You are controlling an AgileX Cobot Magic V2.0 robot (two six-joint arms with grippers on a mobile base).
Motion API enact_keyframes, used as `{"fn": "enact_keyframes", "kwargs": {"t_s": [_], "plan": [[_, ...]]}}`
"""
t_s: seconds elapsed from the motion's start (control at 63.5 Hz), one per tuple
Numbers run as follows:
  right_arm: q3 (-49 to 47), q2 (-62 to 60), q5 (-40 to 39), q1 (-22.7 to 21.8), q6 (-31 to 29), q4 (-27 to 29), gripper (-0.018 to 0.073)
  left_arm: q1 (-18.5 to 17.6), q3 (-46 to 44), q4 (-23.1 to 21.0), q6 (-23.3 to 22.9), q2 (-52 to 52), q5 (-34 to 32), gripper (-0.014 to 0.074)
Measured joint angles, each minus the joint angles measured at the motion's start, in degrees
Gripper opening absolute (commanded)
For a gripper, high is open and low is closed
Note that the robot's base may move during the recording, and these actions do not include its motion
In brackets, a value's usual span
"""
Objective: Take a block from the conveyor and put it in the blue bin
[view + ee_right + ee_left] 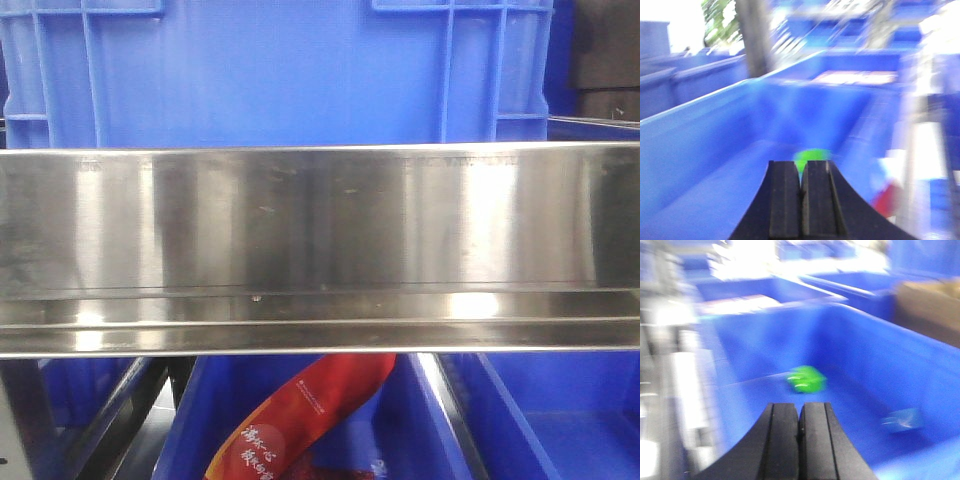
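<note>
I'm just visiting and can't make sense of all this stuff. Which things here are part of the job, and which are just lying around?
Part of the job:
- blue bin
- green block lying inside it
- left gripper, closed
- right gripper, closed

Just lying about:
- steel rail
- red packet
- cardboard box

Front view: pressed close to a steel rail (pixel 320 250), facing level, blue bins (pixel 280 70) behind and below. Both wrist views: peering forward and down past closed black fingers (pixel 782 440) (pixel 785 200) into blue bins, each blurred, each showing a green block (pixel 806 379) (pixel 811 156).
</note>
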Motion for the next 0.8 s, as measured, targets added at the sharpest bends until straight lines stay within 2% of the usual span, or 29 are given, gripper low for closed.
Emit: {"fn": "enact_keyframes", "kwargs": {"t_s": [0.157,0.268,0.488,0.803], "plan": [[8.4,-9.8,-1.5,-5.3,0.0,0.0,-0.0168,2.9,7.7,-0.1,0.0,-8.5,-0.5,-0.0111],[14.8,-15.7,-1.5,-7.0,0.0,0.0,-0.0168,3.8,13.0,-0.1,0.0,-13.6,-0.5,-0.0111],[25.6,-26.4,-1.4,-7.2,0.0,0.0,-0.0168,4.0,20.7,-0.1,0.0,-20.0,-0.5,-0.0111],[26.9,-35.8,-0.6,-7.2,0.0,0.0,-0.0168,4.0,21.4,-0.1,0.0,-21.9,-1.4,-0.0111]]}}
